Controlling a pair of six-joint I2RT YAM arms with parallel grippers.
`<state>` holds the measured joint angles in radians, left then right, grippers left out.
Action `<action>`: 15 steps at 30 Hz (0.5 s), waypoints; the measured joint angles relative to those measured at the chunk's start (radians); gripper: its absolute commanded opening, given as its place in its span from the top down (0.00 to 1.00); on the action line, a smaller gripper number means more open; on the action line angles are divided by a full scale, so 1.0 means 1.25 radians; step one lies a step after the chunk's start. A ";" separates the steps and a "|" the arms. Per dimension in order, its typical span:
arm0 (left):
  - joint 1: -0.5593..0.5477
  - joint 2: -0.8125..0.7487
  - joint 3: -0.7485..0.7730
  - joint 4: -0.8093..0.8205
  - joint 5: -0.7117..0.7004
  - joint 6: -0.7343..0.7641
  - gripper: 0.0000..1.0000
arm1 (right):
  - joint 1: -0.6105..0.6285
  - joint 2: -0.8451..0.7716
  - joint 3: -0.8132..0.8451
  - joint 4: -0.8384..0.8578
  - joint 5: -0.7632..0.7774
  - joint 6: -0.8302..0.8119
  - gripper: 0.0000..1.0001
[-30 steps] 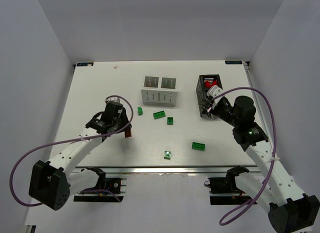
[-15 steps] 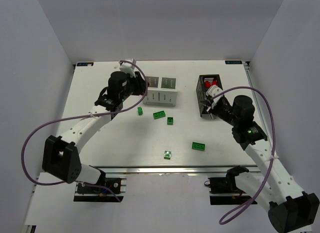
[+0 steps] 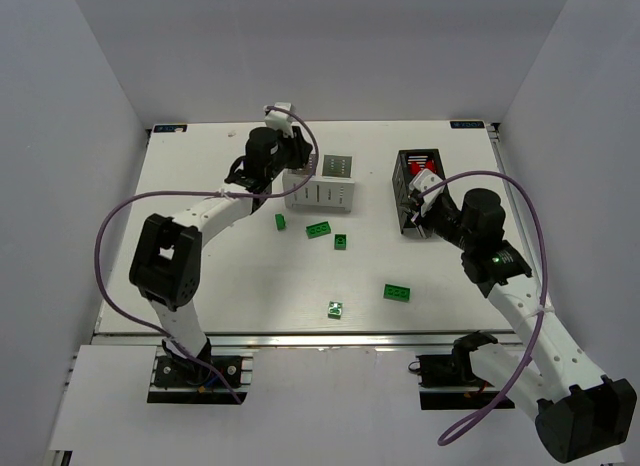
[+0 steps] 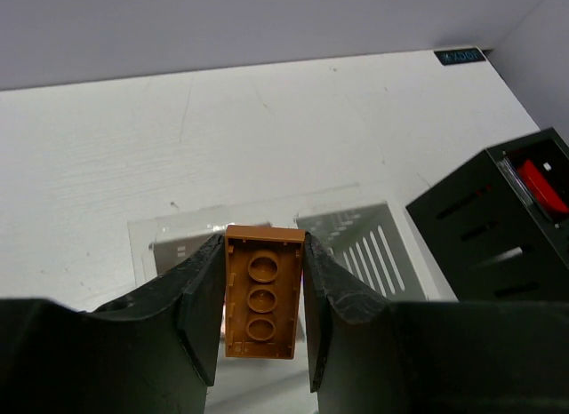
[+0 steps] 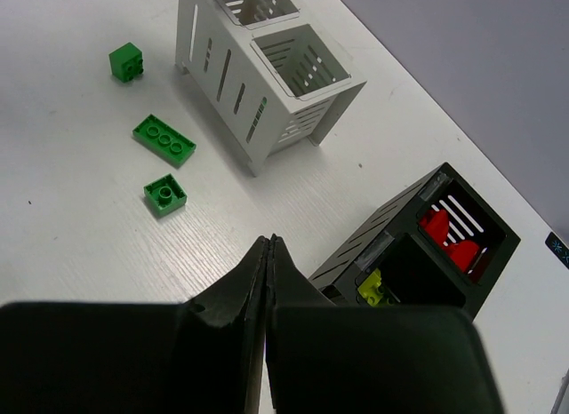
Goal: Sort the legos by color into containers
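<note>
My left gripper (image 4: 262, 300) is shut on a brown lego (image 4: 262, 290), seen from its hollow underside. It hangs over the left compartment of the white container (image 4: 378, 245), at the box's left end (image 3: 318, 193) in the top view. My right gripper (image 5: 269, 242) is shut with nothing in it, just in front of the black container (image 5: 378, 241). That box holds red legos (image 5: 449, 238) in its far compartment and a yellow-green one (image 5: 375, 288) in the near one. Several green legos lie on the table, such as a long one (image 3: 319, 229) and a small one (image 3: 281, 222).
More green bricks lie nearer the front: one (image 3: 341, 241) by the long brick, one (image 3: 397, 292) right of centre, one (image 3: 336, 309) close to the front edge. The black box (image 3: 410, 176) stands right of the white one. Purple cables loop off both arms.
My left arm has swung from the near left of the table up to the white box, carrying the brown brick. My right gripper has gone from partly open to shut.
</note>
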<state>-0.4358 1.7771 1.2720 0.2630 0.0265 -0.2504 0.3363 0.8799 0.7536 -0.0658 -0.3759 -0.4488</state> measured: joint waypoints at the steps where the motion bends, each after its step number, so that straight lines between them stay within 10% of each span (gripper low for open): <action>1: 0.000 0.016 0.017 0.004 -0.006 0.002 0.98 | 0.000 0.000 0.000 0.000 0.000 0.000 1.00; 15: 0.000 0.146 0.131 -0.023 -0.073 0.013 0.68 | 0.000 0.000 0.000 0.000 -0.001 -0.001 1.00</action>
<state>-0.4358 1.9594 1.4353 0.2340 -0.0643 -0.2340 0.3359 0.8795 0.7536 -0.0658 -0.3767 -0.4496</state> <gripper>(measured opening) 0.450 0.009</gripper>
